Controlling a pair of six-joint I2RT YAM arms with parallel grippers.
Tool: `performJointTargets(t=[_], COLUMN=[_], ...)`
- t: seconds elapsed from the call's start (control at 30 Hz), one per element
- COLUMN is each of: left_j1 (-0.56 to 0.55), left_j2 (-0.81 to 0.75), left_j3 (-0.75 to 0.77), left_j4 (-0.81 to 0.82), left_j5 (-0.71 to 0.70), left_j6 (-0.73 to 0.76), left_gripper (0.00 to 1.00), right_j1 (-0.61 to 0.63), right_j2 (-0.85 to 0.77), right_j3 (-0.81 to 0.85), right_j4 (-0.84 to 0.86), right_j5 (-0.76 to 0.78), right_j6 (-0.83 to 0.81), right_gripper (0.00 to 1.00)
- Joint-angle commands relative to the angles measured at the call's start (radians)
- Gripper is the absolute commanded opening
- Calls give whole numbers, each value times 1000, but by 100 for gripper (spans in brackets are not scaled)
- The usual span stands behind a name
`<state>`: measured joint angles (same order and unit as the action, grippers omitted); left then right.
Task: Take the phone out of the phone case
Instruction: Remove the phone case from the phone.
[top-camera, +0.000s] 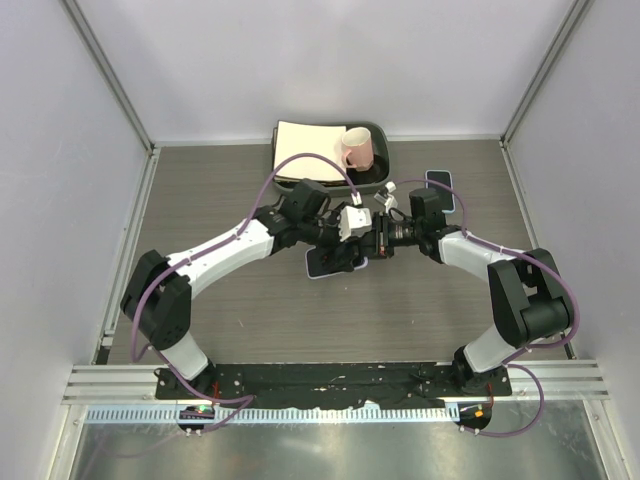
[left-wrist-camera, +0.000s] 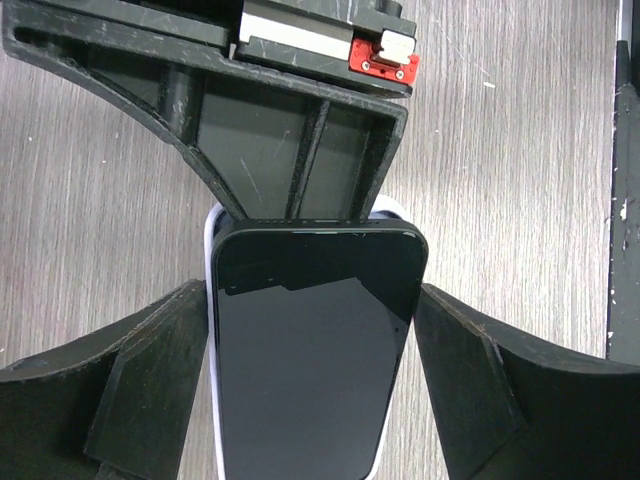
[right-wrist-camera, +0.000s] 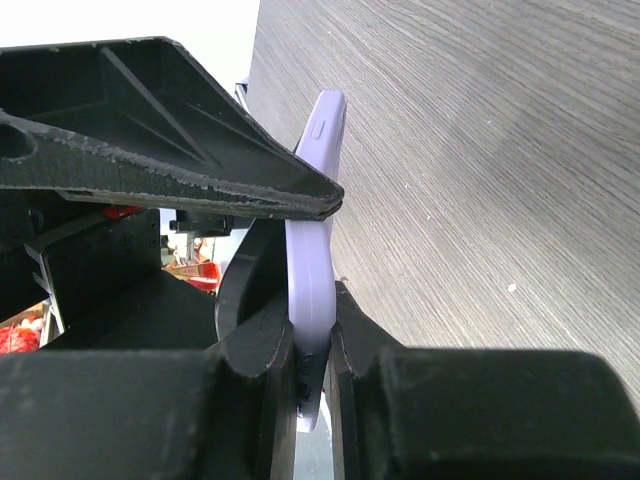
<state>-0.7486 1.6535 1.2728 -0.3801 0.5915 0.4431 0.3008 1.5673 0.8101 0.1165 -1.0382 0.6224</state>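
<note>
Left gripper (left-wrist-camera: 312, 290) is closing on the phone (left-wrist-camera: 310, 385) by its long sides; right gripper (right-wrist-camera: 308, 335) is clamped on the case (right-wrist-camera: 318, 180) end, mid-desk (top-camera: 250, 320).

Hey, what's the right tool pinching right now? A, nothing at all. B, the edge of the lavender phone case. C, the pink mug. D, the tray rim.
B: in the right wrist view, the right tool is shut on the thin edge of the lavender phone case.
</note>
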Motion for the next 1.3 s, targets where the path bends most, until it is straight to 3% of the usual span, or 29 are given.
performJointTargets(t=[0.0,0.3,0.5,0.97,1.27], left_j1=[-23,-34,-35,-34,-29], left_j2=[-14,-11,-38,-90,-95], left_j3=[11,-29,-93,-142,-159], left_j4=[66,131,171,176,176], left_j5=[-2,-62,-67,20,62], left_j6=[-29,-43,-44,-58,-49], left_gripper=[81,46,43,22,25], right_j1=[0,-9,-26,-72,-111], right_j2=[-21,11,62,123,119], right_j3=[49,54,75,86,70], right_j4=[25,28,8,-69,-49], right_j5=[-2,-6,-26,-14,-26], right_j6=[-15,-10,-36,-119,-89], right_gripper=[1,1,1,1,1])
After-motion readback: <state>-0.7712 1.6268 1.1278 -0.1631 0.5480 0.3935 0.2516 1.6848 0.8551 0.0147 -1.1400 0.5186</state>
